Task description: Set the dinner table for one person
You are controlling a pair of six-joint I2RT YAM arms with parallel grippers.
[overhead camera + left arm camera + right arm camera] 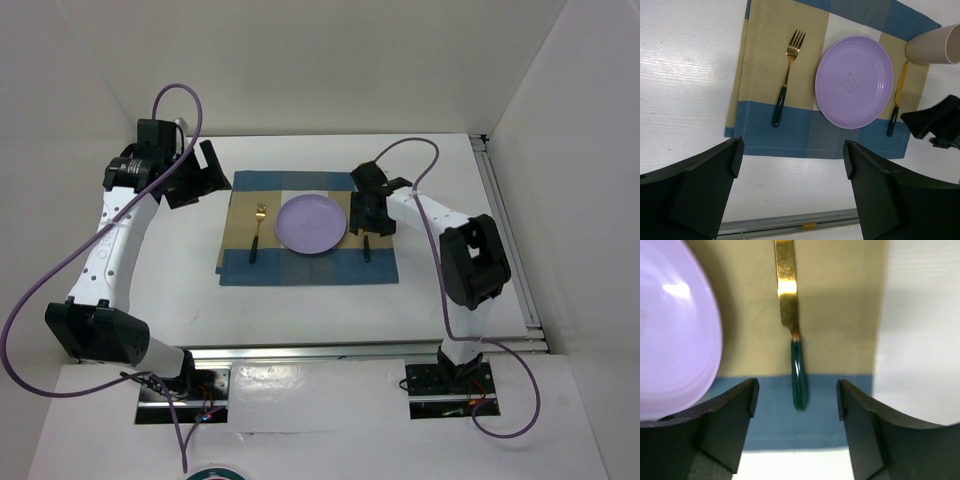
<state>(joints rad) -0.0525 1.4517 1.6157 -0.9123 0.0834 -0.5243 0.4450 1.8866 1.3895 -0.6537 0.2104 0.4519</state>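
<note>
The white dinner table [170, 290] carries a blue-and-tan placemat [300, 268]. On the mat a purple plate [312, 223] sits in the middle. A gold fork [257, 230] with a dark green handle lies to its left. A gold knife [799, 375] with a green handle lies to its right. A beige cup [935, 45] stands upright at the mat's far right corner. My right gripper [797, 400] is open just above the knife's handle, one jaw on each side. My left gripper [195, 170] is open and empty, high over the table left of the mat.
Metal rails [350, 350] run along the table's near and right edges. White walls close in the back and both sides. In the left wrist view the right arm's black wrist [940, 125] sits over the mat's right edge beside the knife [897, 100].
</note>
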